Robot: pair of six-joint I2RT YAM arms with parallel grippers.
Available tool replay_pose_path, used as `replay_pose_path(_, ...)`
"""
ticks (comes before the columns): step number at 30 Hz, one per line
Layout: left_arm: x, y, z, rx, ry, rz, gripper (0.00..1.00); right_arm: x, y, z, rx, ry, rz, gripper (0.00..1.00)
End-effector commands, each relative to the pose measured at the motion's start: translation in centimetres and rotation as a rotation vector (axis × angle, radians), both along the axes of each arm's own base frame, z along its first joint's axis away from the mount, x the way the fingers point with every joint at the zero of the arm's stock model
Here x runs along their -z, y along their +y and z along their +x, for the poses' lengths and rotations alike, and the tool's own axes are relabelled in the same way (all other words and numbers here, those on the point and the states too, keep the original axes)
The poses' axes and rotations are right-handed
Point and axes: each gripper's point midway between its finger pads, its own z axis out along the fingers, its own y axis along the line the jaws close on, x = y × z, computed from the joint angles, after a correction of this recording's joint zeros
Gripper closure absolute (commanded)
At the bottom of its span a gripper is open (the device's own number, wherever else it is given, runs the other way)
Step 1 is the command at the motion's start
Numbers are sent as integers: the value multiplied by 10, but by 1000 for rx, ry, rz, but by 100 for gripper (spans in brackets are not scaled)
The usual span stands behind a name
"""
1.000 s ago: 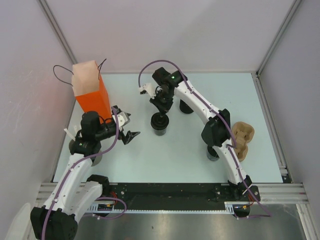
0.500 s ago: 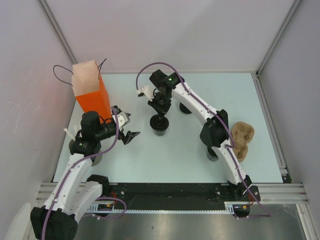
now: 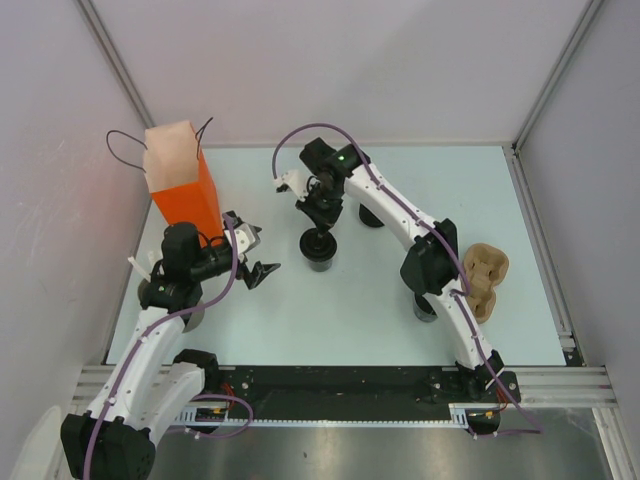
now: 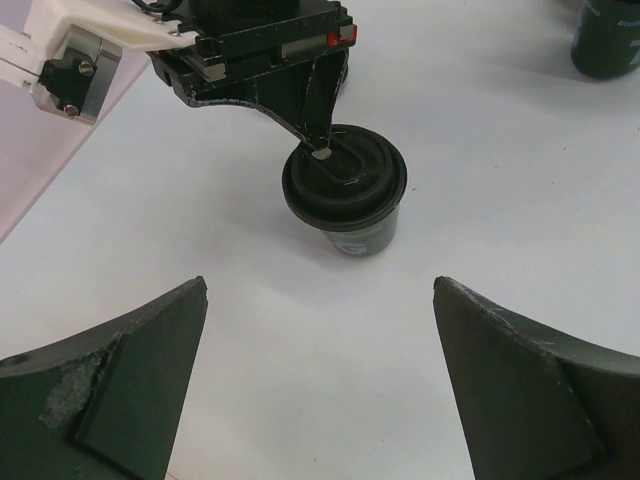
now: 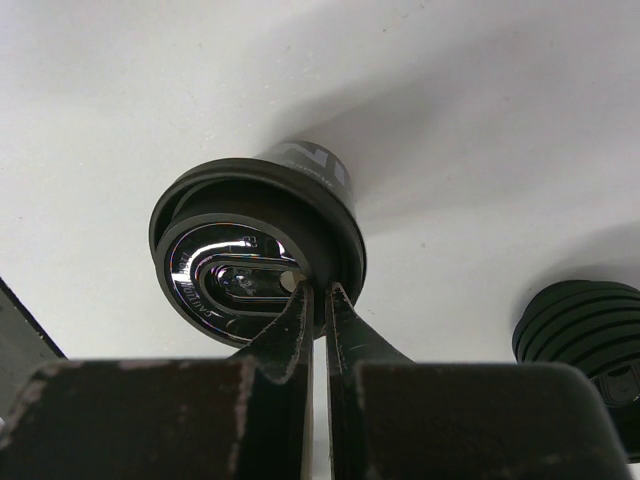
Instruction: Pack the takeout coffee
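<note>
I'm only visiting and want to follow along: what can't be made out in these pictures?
- Top view: the dark cup by the cardboard carrier, mostly under the right arm.
- Top view: a second dark cup, half covered by that arm.
- Right wrist view: the ridged black object, cut by the frame edge and gripper body.
- Wrist views: whether the shut right gripper pinches the lidded cup at its lid or only presses it.

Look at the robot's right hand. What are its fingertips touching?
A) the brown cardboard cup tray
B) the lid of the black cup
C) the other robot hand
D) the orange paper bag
B: the right gripper has its fingertips pressed together and resting on the lid of the black cup, as both wrist views show.
</note>
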Motion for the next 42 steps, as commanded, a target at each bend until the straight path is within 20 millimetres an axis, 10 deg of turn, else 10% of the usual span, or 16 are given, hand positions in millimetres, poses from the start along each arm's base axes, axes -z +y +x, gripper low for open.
replay_pose_path(1,-5,-1,1,21,-39,-6,0,-53,0,-1,9,-64,95,95)
replay_pose_path(42,-3,0,2,20,-31,-5,0,-15,-3,-3,10,11,23,92)
